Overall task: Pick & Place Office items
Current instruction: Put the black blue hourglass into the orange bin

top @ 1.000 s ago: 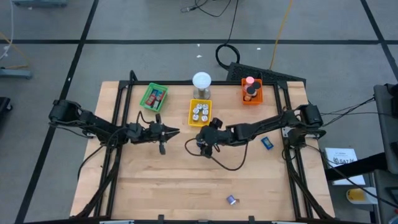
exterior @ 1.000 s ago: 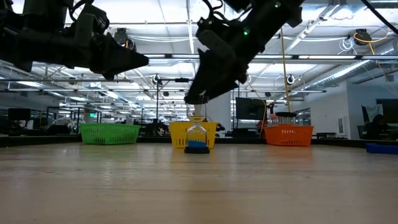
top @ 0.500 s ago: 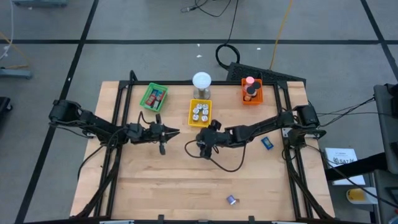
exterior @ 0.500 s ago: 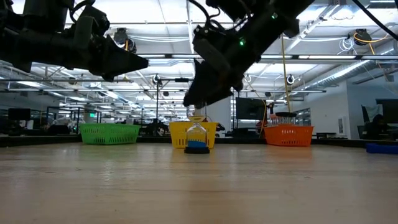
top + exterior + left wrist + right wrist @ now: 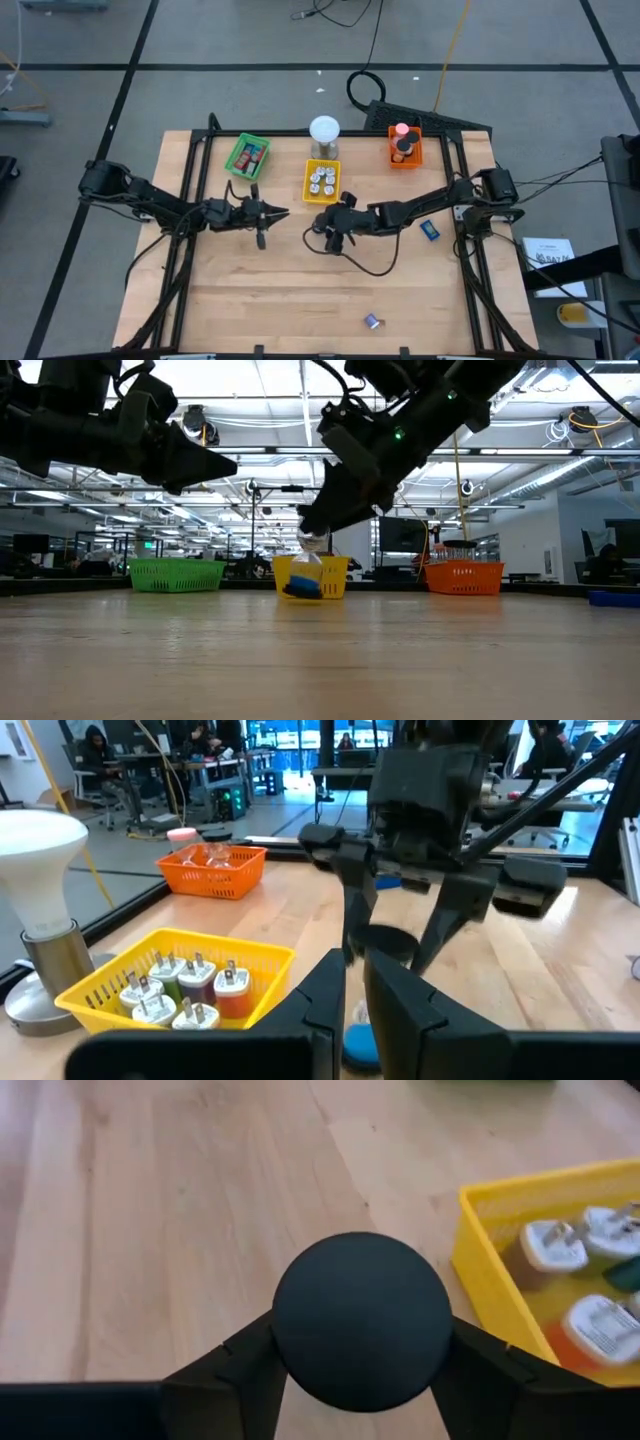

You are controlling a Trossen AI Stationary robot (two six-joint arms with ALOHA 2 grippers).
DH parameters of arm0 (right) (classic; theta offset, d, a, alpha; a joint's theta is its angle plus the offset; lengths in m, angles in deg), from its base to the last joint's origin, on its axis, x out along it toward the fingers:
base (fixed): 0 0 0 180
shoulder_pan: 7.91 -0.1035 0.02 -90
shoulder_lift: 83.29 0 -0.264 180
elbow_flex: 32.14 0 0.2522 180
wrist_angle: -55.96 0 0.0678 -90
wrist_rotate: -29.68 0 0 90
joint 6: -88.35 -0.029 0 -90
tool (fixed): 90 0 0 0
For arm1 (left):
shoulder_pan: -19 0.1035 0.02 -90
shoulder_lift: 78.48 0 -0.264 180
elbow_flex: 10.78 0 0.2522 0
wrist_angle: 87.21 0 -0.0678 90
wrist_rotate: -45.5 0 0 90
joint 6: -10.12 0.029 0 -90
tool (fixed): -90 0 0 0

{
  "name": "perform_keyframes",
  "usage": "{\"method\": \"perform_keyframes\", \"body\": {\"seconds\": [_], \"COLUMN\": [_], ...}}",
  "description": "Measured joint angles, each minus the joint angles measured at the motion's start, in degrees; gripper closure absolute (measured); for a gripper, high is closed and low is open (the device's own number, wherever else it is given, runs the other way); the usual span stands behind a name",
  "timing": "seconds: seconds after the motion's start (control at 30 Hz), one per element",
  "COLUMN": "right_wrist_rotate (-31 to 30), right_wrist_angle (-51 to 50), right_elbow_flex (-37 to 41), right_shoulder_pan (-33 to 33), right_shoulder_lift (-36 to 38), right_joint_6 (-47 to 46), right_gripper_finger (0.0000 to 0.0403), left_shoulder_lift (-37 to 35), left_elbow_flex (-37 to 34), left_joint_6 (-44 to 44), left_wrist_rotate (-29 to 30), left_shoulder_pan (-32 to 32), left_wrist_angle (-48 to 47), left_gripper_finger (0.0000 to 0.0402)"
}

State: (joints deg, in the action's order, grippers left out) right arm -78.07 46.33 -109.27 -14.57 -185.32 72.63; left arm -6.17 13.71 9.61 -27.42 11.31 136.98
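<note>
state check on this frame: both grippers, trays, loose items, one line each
right gripper: shut on the blue-based item
blue-based item: tilted, its black round top gripped
left gripper: shut, empty, above the table
green tray: holds red and blue pieces
yellow tray: holds white plugs
orange tray: holds pink and black bits
blue piece: loose on the table
small piece: loose, far from the trays
white-domed cylinder: upright
</note>
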Motion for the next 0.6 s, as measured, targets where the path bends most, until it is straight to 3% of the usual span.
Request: {"method": "perform_keyframes", "body": {"seconds": [0.17, 0.33, 0.43, 0.6], "right_wrist_rotate": [-0.4, -7.6, -10.9, -11.2], "right_wrist_angle": [-10.1, -25.2, -28.7, -32.7], "right_elbow_flex": [-0.1, 2.2, 5.6, 12.6], "right_shoulder_pan": [-0.9, -1.9, -1.3, 2.3], "right_shoulder_lift": [8.1, 20.9, 29.2, 41.2], "right_joint_6": [-0.4, -5.4, -8.2, -11.0], "right_gripper_finger": [0.0207, 0.0236, 0.0255, 0.0257], "left_shoulder_lift": [0.0, 0.0, 0.0, 0.0], "left_elbow_flex": [0.0, 0.0, 0.0, 0.0], "left_joint_6": [-1.1, -1.1, -1.1, -1.1], "left_wrist_rotate": [0.0, -0.1, -0.1, -0.3], "left_shoulder_pan": [0.0, 0.0, 0.0, 0.0], "left_wrist_angle": [-1.0, -1.0, -0.9, -0.9], "left_gripper_finger": [0.0355, 0.0355, 0.0355, 0.0355]}}
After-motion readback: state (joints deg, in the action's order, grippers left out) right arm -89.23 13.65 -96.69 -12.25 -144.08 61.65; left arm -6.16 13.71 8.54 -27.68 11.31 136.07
